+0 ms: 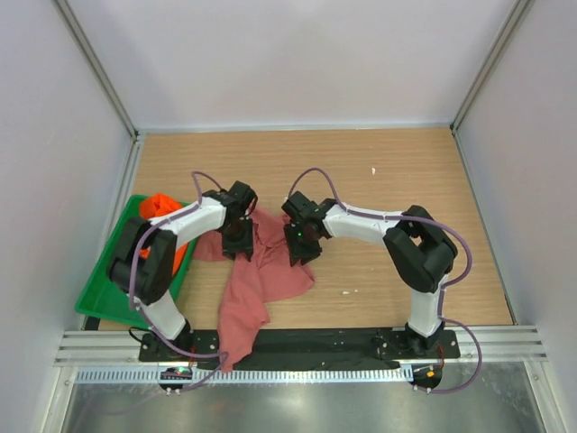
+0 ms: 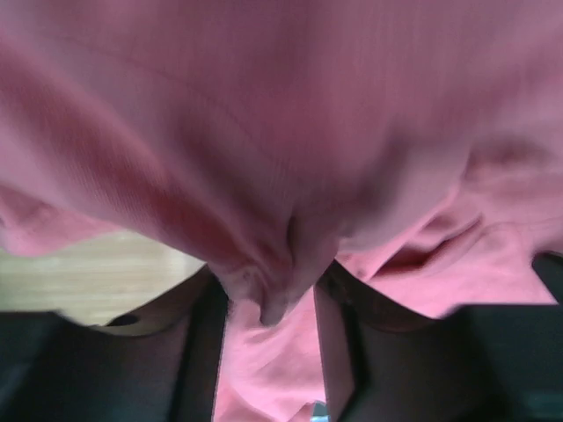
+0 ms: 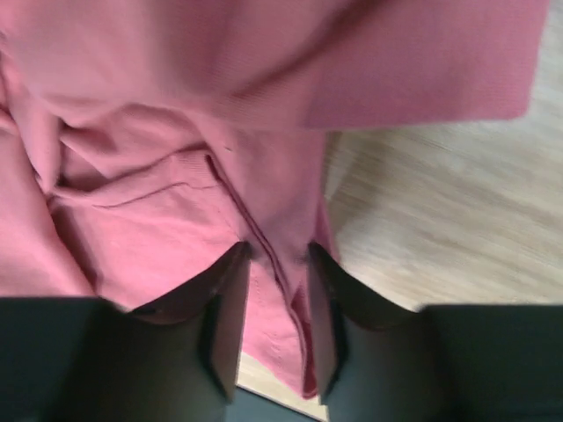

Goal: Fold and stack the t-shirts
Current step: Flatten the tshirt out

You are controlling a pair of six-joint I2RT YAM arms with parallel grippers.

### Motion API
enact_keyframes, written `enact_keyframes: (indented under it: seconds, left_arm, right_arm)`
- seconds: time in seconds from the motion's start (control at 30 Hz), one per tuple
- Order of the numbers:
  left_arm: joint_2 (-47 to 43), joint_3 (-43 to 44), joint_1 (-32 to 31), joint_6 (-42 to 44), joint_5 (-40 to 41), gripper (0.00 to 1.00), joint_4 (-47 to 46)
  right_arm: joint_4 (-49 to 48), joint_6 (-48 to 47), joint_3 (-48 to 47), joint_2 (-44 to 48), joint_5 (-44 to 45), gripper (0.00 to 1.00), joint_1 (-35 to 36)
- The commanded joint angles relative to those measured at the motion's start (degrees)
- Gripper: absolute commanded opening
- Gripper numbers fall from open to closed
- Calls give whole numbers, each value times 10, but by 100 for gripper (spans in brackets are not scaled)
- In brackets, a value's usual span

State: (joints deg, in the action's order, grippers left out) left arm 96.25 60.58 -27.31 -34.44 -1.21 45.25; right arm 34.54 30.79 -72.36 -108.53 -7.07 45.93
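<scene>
The rose-pink t-shirt (image 1: 257,289) lies crumpled at the table's near middle, and its lower part hangs over the front rail. My left gripper (image 1: 237,242) sits on its upper left part and my right gripper (image 1: 302,248) on its upper right edge. In the left wrist view the gripper (image 2: 273,290) pinches a bunched fold of pink cloth (image 2: 264,132). In the right wrist view the gripper (image 3: 277,255) closes on a hemmed edge of the shirt (image 3: 176,220), with bare wood to the right. The orange t-shirt (image 1: 162,207) lies bunched in the green tray.
The green tray (image 1: 104,293) stands at the left table edge, beside the left arm. Two small white scraps (image 1: 375,170) (image 1: 350,291) lie on the wood. The black base rail (image 1: 315,341) runs along the near edge. Walls close in the left, right and far sides.
</scene>
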Motion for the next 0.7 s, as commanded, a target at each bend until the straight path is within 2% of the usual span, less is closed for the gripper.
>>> enact_keyframes:
  seconds: [0.0, 0.07, 0.13, 0.2, 0.3, 0.37, 0.4, 0.43, 0.47, 0.5, 0.53, 0.6, 0.67]
  left_arm:
    - [39, 61, 2, 25, -5, 31, -25]
    - [71, 85, 2, 28, -6, 20, -23]
    - [103, 130, 2, 39, -7, 15, -18]
    - [125, 163, 2, 47, -18, 5, -14]
    - [163, 219, -2, 53, -37, 2, -15]
    - [190, 260, -6, 53, -42, 11, -4]
    - [193, 270, -7, 52, -43, 21, 2]
    - [192, 277, -9, 52, -41, 46, 6]
    - [179, 280, -12, 50, -35, 57, 11]
    - [166, 276, -12, 50, -22, 63, 13]
    - [152, 270, -13, 51, -14, 70, 21]
    - [94, 237, -13, 52, -1, 70, 33]
    - [44, 201, -13, 47, 9, 64, 48]
  right_arm:
    - [-25, 28, 54, 40, 16, 37, -29]
    - [-33, 36, 85, 53, 22, 22, -56]
    - [-18, 31, 97, 74, 54, 8, -72]
    - [-1, 18, 102, 87, 98, 3, -103]
    - [43, -27, 90, 97, 138, 1, -139]
    - [82, -64, 72, 97, 195, 1, -157]
    - [94, -77, 64, 97, 209, 1, -166]
    - [112, -86, 48, 99, 238, 6, -174]
    - [119, -106, 41, 105, 246, 14, -175]
    - [131, -113, 32, 106, 253, 31, -177]
    - [140, -119, 16, 108, 267, 37, -177]
    - [161, -124, 0, 113, 261, 43, -177]
    - [167, -121, -14, 122, 230, 45, -176]
